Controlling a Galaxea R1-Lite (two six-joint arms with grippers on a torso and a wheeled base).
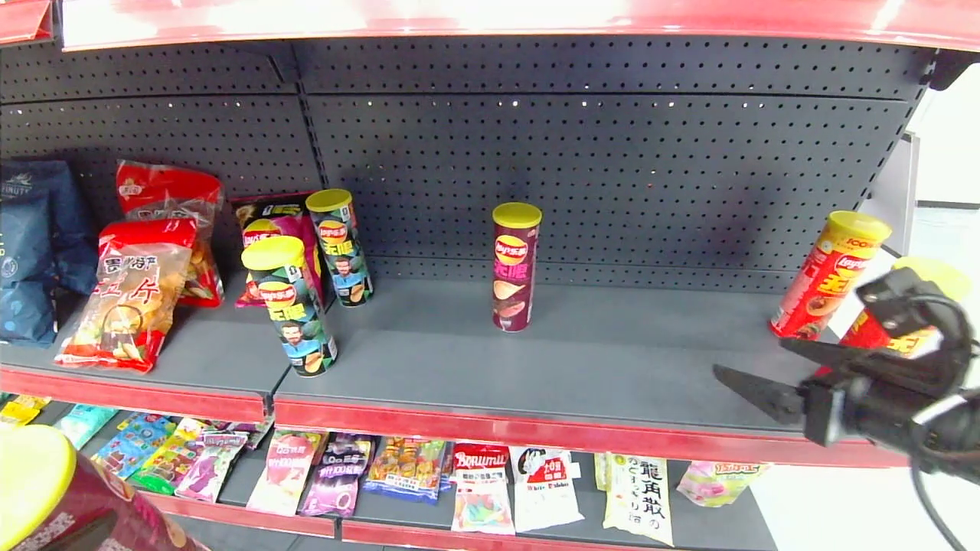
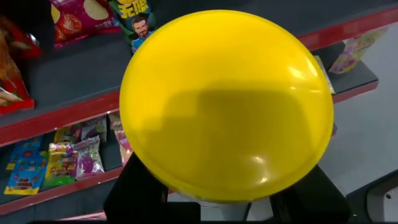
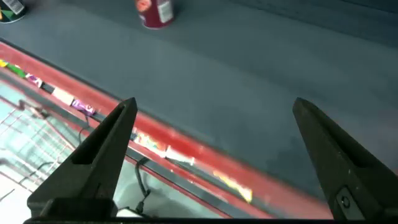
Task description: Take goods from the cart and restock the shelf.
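Note:
A maroon chips can with a yellow lid (image 1: 46, 490) sits at the lower left of the head view. Its lid (image 2: 227, 102) looms large in the left wrist view, and my left gripper (image 2: 217, 208) is shut on the can beneath it, dark fingers (image 2: 134, 186) showing on either side. My right gripper (image 1: 754, 360) hangs open at the right, over the front edge of the grey shelf (image 1: 612, 367). In the right wrist view its fingers (image 3: 118, 134) stand wide apart around nothing, above the shelf's red lip (image 3: 186, 149).
On the shelf stand a maroon can (image 1: 514, 266) in the middle, two dark green cans (image 1: 291, 306) at the left and two red cans (image 1: 828, 274) at the right. Snack bags (image 1: 130, 295) lie far left. Packets (image 1: 482, 486) fill the lower shelf.

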